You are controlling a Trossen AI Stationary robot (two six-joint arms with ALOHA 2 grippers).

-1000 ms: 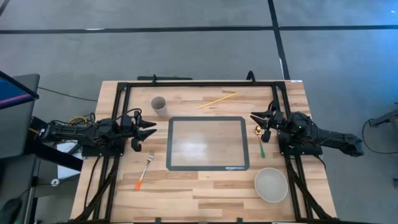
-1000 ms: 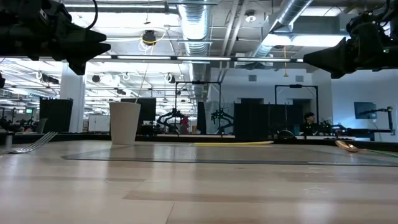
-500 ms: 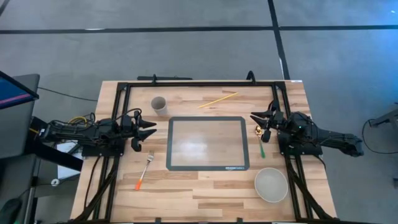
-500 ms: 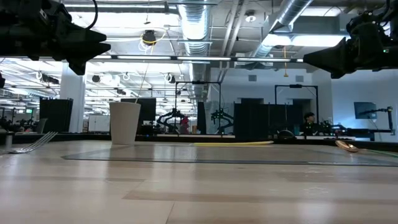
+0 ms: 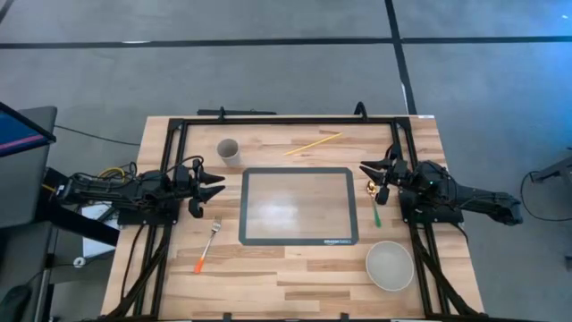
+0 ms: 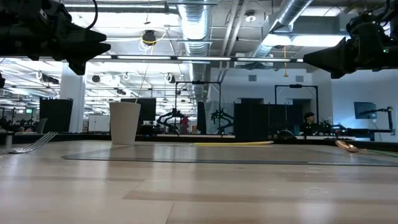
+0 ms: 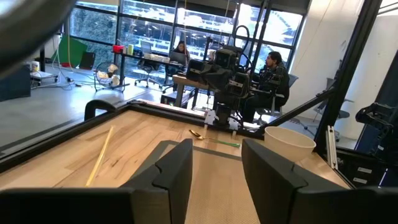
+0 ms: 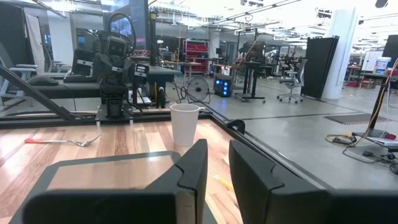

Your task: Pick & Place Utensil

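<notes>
We are waiting at the start: our left gripper (image 5: 214, 190) and right gripper (image 5: 368, 174) are hanging released and empty. Next we are likely reaching for the orange-handled fork (image 5: 207, 243) or the green-handled spoon (image 5: 375, 202).

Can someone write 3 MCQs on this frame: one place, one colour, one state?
1. Where is the cup?
A. beyond the mat's far left corner
B. on the mat
C. beside the bowl

2. What colour is the fork handle?
A. green
B. orange
C. black

3. What state is the left hand in?
A. shut on the fork
B. shut on the cup
C. open, holding nothing

Key: A, it stands on bare wood off the mat; B, the high view shows orange; C, its fingers are parted and hold nothing in the left wrist view.
</notes>
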